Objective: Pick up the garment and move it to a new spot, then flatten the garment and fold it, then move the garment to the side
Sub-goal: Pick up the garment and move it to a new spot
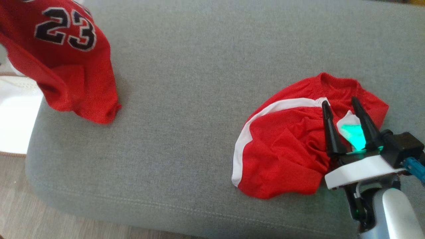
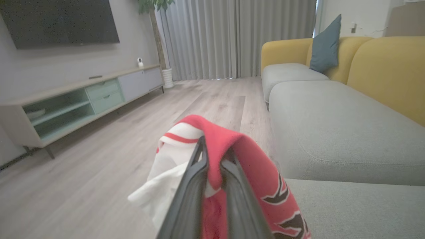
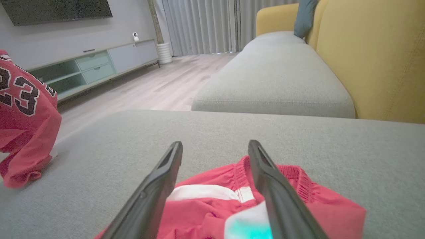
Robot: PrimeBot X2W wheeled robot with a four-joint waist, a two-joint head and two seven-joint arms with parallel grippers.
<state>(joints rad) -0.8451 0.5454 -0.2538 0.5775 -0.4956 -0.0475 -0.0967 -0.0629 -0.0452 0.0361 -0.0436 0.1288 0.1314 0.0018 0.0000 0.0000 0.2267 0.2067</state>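
The garment, a red jersey [image 1: 76,66] with a black "23", hangs at the upper left of the head view, its lower hem resting on the grey cushion [image 1: 199,99]. In the left wrist view my left gripper [image 2: 215,147] is shut on a bunched red and white fold of the jersey [image 2: 252,159]. The jersey [image 3: 26,116] also shows at the left of the right wrist view. My right gripper [image 1: 340,101] stands open just above crumpled red shorts [image 1: 285,146] with a white stripe. Its fingers [image 3: 215,143] straddle the waistband of the shorts [image 3: 202,215].
The grey cushion's front edge drops to a wooden floor [image 1: 20,212]. A white object [image 1: 16,116] lies beyond the cushion's left edge. A yellow sofa back [image 3: 382,59], a blue pillow [image 2: 325,44] and a low TV stand [image 2: 66,103] lie farther off.
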